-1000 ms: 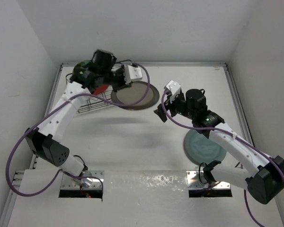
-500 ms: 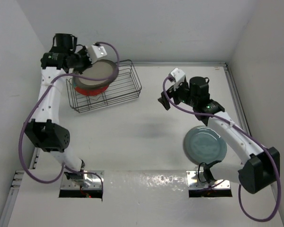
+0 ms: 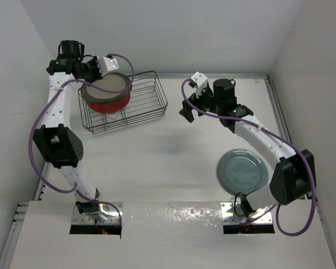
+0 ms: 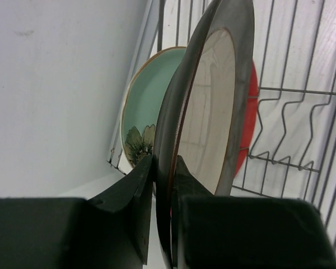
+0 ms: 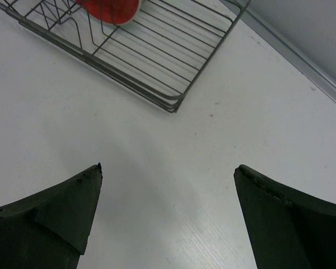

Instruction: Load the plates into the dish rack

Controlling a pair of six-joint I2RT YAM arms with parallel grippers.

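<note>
My left gripper [image 3: 92, 75] is shut on the rim of the cream plate with dark brown rim [image 3: 106, 85], holding it on edge over the left end of the dish rack [image 3: 143, 106]. The left wrist view shows this plate [image 4: 213, 106] between my fingers, with the red plate [image 4: 250, 112] behind it and the mint-green plate [image 4: 148, 106] standing beside it in the rack [image 4: 291, 123]. The red plate [image 3: 107, 105] stands in the rack. The blue-teal plate [image 3: 242, 171] lies flat on the table at the right. My right gripper [image 3: 187, 114] is open and empty, hovering over bare table right of the rack [image 5: 157, 50].
White walls close in on the left, back and right. A metal rail [image 3: 280, 117] runs along the table's right edge. The right arm's forearm passes just beside the blue-teal plate.
My left arm has swung the cream plate from the middle back of the table leftward to the rack and lowered it there. My right gripper has moved toward the back of the table, away from the blue-teal plate.
</note>
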